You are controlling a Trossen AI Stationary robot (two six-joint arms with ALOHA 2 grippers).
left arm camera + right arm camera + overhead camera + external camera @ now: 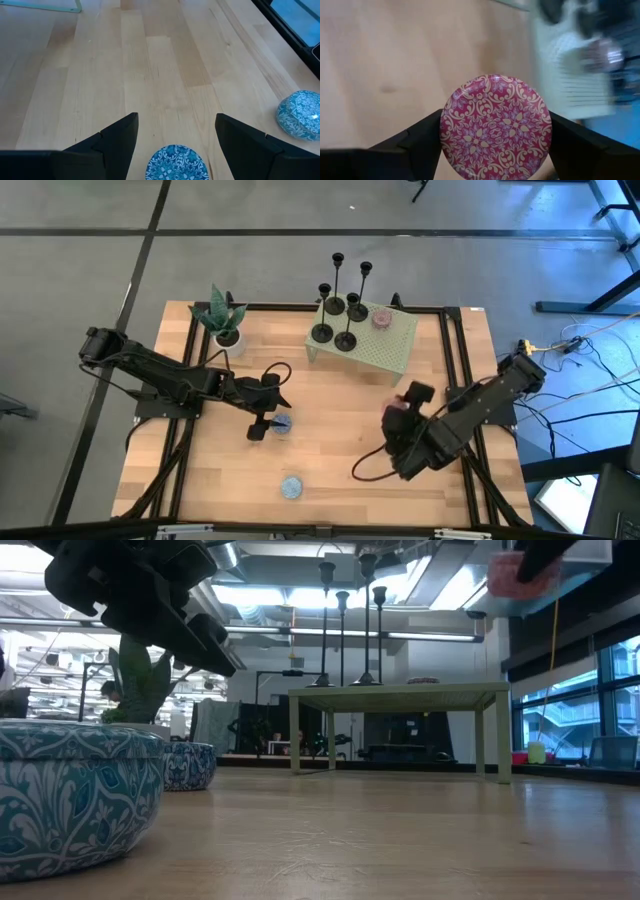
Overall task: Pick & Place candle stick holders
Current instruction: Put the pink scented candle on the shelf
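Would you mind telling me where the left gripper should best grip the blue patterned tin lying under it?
Grip the blue patterned tin across its round side wall, coming straight down from above. It sits flat with its lid up, and the left gripper, open, is still well above it.

My left gripper (172,137) hangs over the wooden table (150,75), fingers (117,135) spread apart. A blue patterned tin (175,162) sits on the table below them. A second blue tin (300,112) lies well apart from it.

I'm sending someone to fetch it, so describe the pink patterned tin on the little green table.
At the table's far edge stands a small pale green side table. Four black candle stick holders crowd one end; the pink patterned tin sits beside them, the only round, colourful thing there.
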